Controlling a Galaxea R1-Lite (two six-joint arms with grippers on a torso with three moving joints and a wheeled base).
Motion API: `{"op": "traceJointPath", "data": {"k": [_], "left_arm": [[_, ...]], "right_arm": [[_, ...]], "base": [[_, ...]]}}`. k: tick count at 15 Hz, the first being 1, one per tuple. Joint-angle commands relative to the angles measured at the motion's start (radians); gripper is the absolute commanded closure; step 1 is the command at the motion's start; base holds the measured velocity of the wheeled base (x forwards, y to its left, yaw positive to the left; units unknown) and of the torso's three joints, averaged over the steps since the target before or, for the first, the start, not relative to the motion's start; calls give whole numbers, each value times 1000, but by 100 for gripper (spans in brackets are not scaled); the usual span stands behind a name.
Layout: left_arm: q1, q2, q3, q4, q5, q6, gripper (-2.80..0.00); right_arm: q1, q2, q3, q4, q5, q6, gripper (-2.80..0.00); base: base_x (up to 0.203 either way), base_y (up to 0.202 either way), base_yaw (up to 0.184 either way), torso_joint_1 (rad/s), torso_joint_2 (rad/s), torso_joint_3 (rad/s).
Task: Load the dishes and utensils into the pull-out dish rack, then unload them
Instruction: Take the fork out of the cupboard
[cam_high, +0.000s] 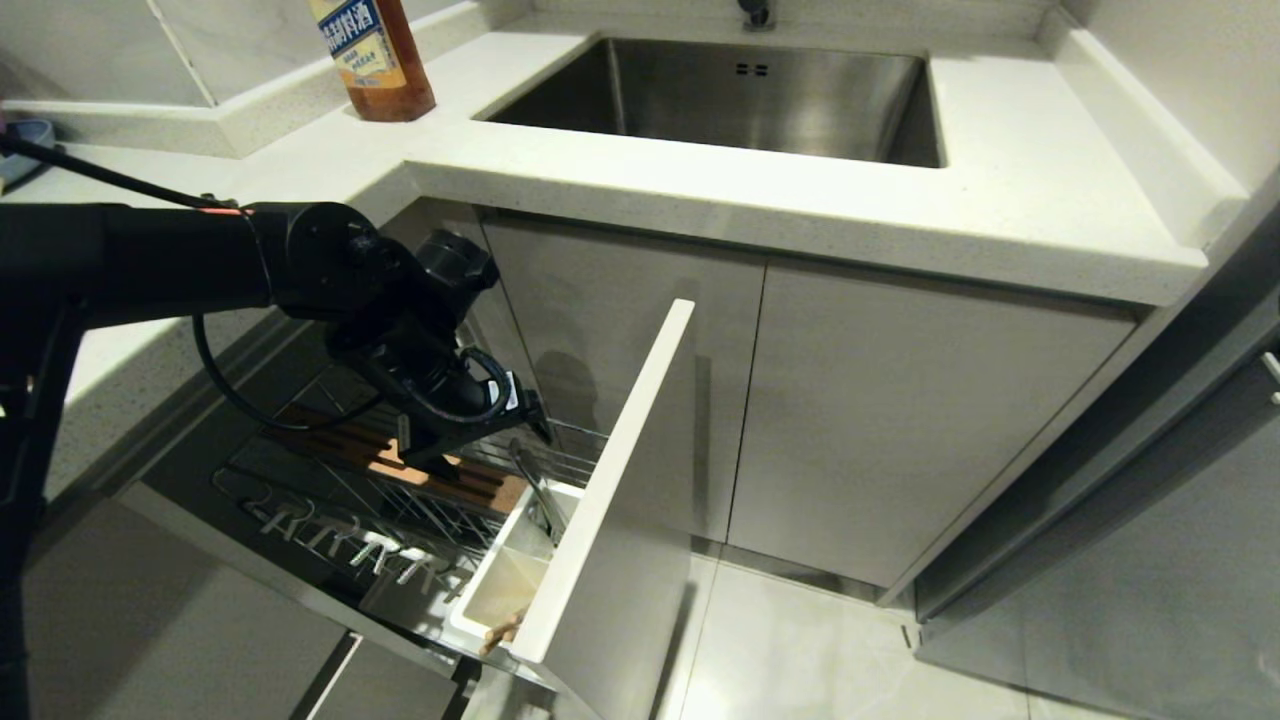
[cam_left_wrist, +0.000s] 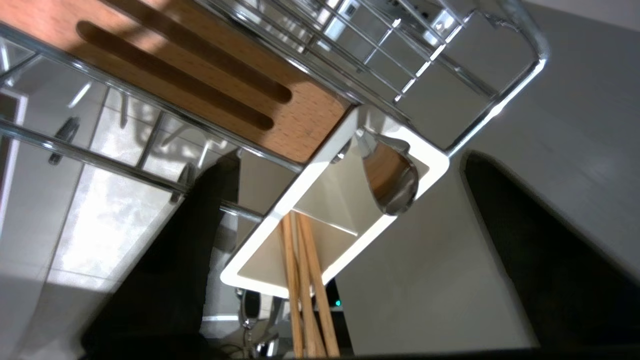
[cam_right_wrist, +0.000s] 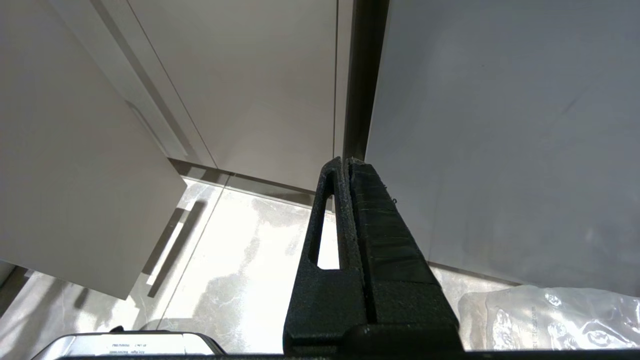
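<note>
Chopsticks (cam_left_wrist: 305, 280) stand in the nearer compartment of the white utensil cup (cam_left_wrist: 270, 210), leaning against its rim, while a silver spoon (cam_left_wrist: 392, 182) sits bowl-up in the far compartment beside the slotted wooden strip (cam_left_wrist: 200, 65); the divided cup keeps the slim pieces upright and apart. That cup hangs at the front corner of the pull-out dish rack (cam_high: 400, 500), just behind the pale front panel (cam_high: 620, 480), which is drawn well out from under the surface (cam_high: 820, 200) that carries the sink (cam_high: 740, 95). The left end effector (cam_high: 470, 440) hovers over the rack above the cup, its fingers (cam_left_wrist: 185, 250) spread wide on either side of the cup and holding nothing, probably so the utensils can stay put or be reached from above. No plate or bowl shows in the rack, and the fork may be hidden behind the spoon. The right end effector (cam_right_wrist: 347, 165) is held level above the floor, well back from the cabinet doors, its fingers pressed together and empty. A brown sauce bottle (cam_high: 375, 55) stands back on the surface, away from the work
</note>
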Motion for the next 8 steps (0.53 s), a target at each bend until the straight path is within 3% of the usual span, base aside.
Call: {"op": "traceJointPath", "data": {"k": [1, 8], "left_arm": [[0, -2, 3, 5, 0, -4, 0], [-2, -21, 9, 6, -1, -7, 0]], "right_arm": [[0, 0, 2, 0, 0, 0, 0], [0, 0, 2, 0, 0, 0, 0]], "base": [[0, 0, 0, 0, 0, 0], [0, 0, 0, 0, 0, 0]]}}
